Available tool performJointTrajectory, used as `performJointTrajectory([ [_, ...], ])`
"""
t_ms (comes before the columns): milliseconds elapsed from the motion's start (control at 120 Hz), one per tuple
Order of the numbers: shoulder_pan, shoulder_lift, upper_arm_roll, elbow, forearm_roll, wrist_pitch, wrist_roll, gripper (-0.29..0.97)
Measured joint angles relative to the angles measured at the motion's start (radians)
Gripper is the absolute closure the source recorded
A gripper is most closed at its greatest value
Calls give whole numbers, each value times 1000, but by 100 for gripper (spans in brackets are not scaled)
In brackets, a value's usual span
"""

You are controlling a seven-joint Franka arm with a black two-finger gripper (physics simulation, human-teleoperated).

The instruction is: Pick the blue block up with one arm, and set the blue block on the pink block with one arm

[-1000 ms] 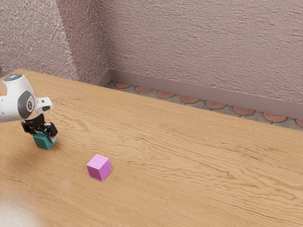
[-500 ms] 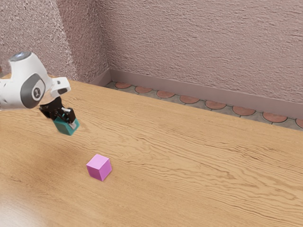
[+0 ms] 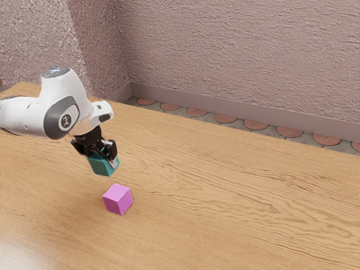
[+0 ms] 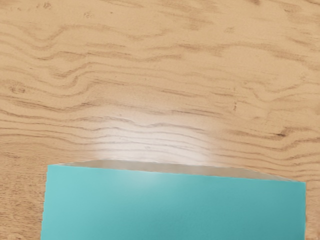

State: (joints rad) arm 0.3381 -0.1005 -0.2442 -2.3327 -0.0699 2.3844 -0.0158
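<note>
A teal-blue block [image 3: 102,165] hangs in the air, with my black gripper [image 3: 99,155] shut on it from two sides. It is held above the wooden table [image 3: 225,185], up and slightly toward the exterior view's left of the pink block [image 3: 117,198], which rests on the tabletop. In the wrist view the held block [image 4: 172,205] appears as a large teal face just under my hand, with bare wood grain beyond it.
The table's far edge runs along a strip of round-tiled floor [image 3: 253,124] below a textured pink wall [image 3: 236,50]. Open tabletop stretches toward the exterior view's right of the pink block.
My arm has lifted the blue block off the table and carried it toward the exterior view's right, closing in on the pink block, which has not moved.
</note>
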Motion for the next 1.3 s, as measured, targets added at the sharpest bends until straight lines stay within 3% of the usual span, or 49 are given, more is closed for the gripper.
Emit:
performJointTrajectory([
  [425,2,18,-60,-81,1,-19,-183,33],
  [708,14,46,-63,-71,127,47,-214,33],
  [1008,6,39,-93,-81,105,75,-236,32],
  [1300,11,35,-95,-89,145,86,-223,32],
])
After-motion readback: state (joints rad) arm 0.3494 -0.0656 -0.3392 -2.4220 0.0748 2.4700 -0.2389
